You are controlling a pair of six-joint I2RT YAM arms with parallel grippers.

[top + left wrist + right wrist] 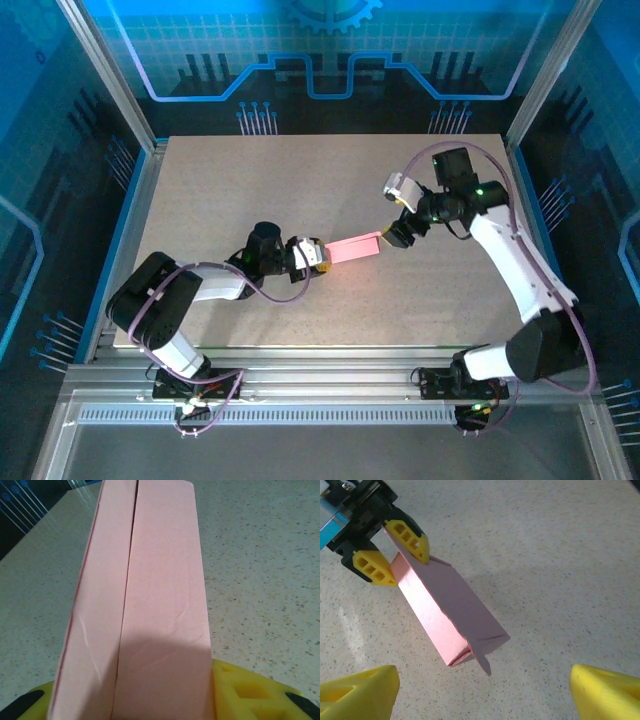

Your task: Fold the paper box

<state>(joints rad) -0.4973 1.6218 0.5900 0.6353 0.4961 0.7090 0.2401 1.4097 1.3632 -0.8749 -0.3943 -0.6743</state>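
Step in hand: the paper box [353, 248] is already formed into a long flat sleeve. Judging from that, the work is now at its ends, with a long side seam still open.
Box position: near the middle of the table [250, 180], stretched between the two pincers. Whether its underside touches the table I cannot tell.
Left pincer: the left gripper [318, 254] is clamped on the near end of the box. In the right wrist view, its yellow fingers [409, 541] pinch the box from both sides.
Right pincer: the right gripper [392, 235] stands spread wide and holds nothing. Its fingertips [362, 690] sit well above the far end without touching it.
Loose part: a small end flap [482, 662] sticks out at the far end, not tucked in.
Seam: the left wrist view shows a long slit running down the top face, so the walls are not locked.
Left arm pose: stretched low across the table, wrist aimed along the box.
Right arm pose: reaching in from the right, elbow high, wrist bent down toward the far end.
Next move calls for: probably the right fingers pressing the flap inward while the left grip holds firm. Thin card buckles easily, so a light push suits.
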